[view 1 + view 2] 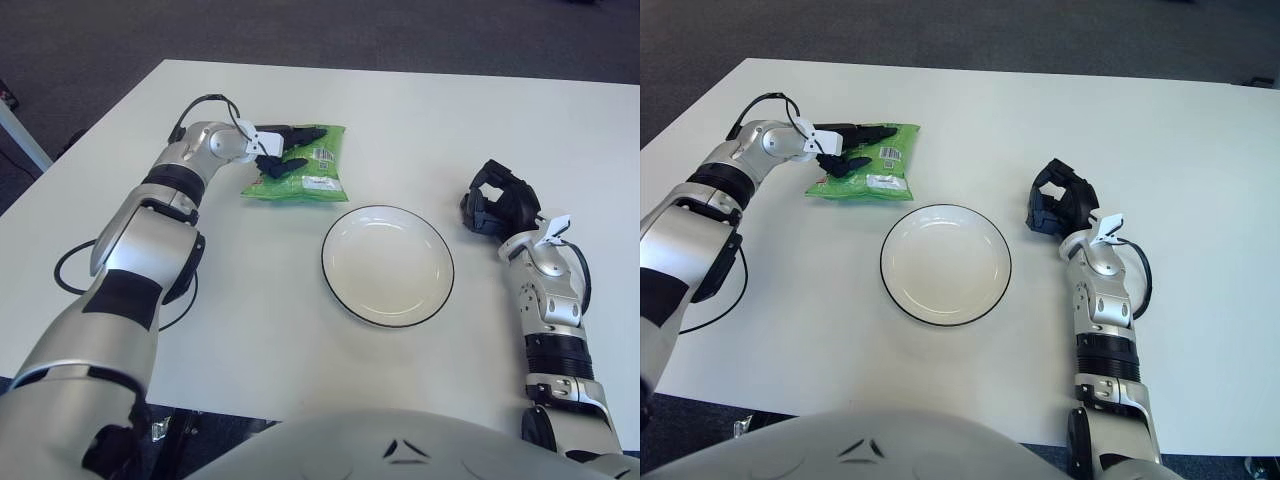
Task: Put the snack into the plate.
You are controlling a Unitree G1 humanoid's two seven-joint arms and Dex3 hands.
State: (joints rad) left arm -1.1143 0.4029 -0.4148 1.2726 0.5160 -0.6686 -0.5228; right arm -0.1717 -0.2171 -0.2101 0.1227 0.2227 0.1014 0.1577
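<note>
A green snack bag (318, 172) lies on the white table, up and left of the round white plate (388, 268) with a dark rim. My left hand (299, 148) reaches in from the left over the bag's left half. Its long dark fingers (296, 131) lie along the top edge and its thumb presses lower down, so the hand is open on the bag. Nothing lies in the plate. My right hand (498, 204) shows to the right of the plate, fingers curled and holding nothing.
The white table (430, 120) stretches well beyond the plate at the back and right. A black cable (58, 268) loops by my left arm near the table's left edge. Dark carpet lies past the far edge.
</note>
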